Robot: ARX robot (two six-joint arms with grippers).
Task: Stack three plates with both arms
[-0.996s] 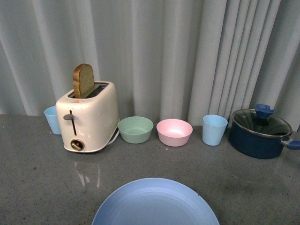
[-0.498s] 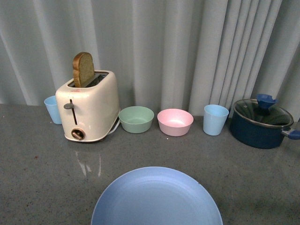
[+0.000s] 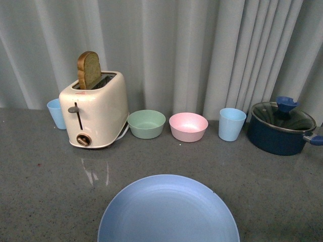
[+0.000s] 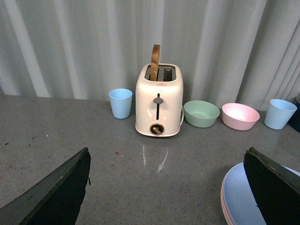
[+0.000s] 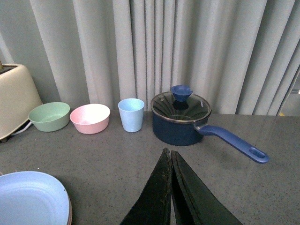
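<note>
Nearest your front camera, the light blue plate (image 3: pixel 168 209) lies flat on the grey countertop (image 3: pixel 40 176), its near rim cut off by the frame edge. From the left wrist view you see a thin pink edge (image 4: pixel 223 212) under this plate's rim, and from the right wrist view a pinkish-beige edge under it as well, so the blue plate sits on top of at least one other plate; you cannot tell how many lie beneath.

No brand, label or readable writing shows on any item, except a small red brand mark on the toaster.

Neither arm appears in the front view. Your left gripper (image 4: pixel 168 187) hovers above the counter with its two dark fingers (image 4: pixel 56 192) spread far apart, nothing between them. Your right gripper (image 5: pixel 171 187) hovers over bare counter near the stack, its fingers (image 5: pixel 157 192) pressed together and gripping nothing.

Farther back, a row stands before the grey curtain (image 3: pixel 176 50): a light blue cup (image 3: pixel 55 113), a cream toaster (image 3: pixel 95 110) with a slice of brown bread (image 3: pixel 89 70) upright in one slot, a mint-green bowl (image 3: pixel 146 123), a pink bowl (image 3: pixel 188 126), a second light blue cup (image 3: pixel 231 124), and a dark blue saucepan (image 3: pixel 281 131) with a glass lid.
</note>
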